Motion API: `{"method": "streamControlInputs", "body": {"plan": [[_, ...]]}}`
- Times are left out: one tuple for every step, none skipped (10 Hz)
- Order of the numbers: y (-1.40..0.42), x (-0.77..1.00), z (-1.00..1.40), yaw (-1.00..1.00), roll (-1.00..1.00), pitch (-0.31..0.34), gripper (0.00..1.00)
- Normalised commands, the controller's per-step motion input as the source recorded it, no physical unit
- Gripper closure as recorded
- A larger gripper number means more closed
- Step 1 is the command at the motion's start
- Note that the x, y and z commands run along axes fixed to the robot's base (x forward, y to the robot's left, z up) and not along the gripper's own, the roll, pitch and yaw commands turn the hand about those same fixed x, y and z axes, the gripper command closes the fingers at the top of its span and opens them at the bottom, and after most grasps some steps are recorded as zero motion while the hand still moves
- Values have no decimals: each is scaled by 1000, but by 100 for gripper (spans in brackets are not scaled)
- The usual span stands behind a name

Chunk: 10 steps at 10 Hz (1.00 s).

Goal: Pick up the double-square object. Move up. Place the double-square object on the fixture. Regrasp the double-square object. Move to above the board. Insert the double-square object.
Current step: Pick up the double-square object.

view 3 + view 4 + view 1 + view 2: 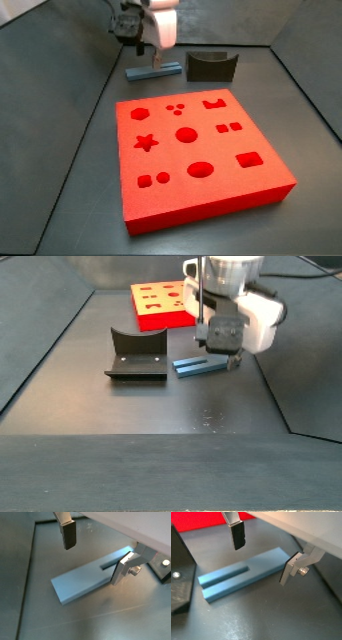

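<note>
Directly below gripper (pixel 261 554), jaws apart, double-square object (pixel 240 574) flat on floor

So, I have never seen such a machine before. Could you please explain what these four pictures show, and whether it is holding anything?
It is a robot arm with a two-fingered end effector. Two pictures come from cameras on its wrist, looking down past the fingers. The other two come from cameras fixed beside the table. On the dark floor lie a blue-grey bar, the fixture, and a big red board with shaped holes. The end effector hangs just above the bar, with its fingers open on either side of it. It holds nothing.
</note>
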Motion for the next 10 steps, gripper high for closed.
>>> {"method": "streamControlInputs", "body": {"plan": [[0, -149, -334, 0, -59, -194, 0], [0, -120, -297, 0, -69, -186, 0], [0, -17, -249, 0, -44, -131, 0], [0, 0, -269, -20, -93, -111, 0], [0, 34, -151, -77, -123, -61, 0], [0, 74, 0, -106, -134, -24, 0], [0, 20, 0, -71, -96, -66, 0], [0, 57, -77, -69, -50, -34, 0], [0, 89, -126, -63, -33, -4, 0], [0, 46, -151, -69, -41, -16, 0]]}}
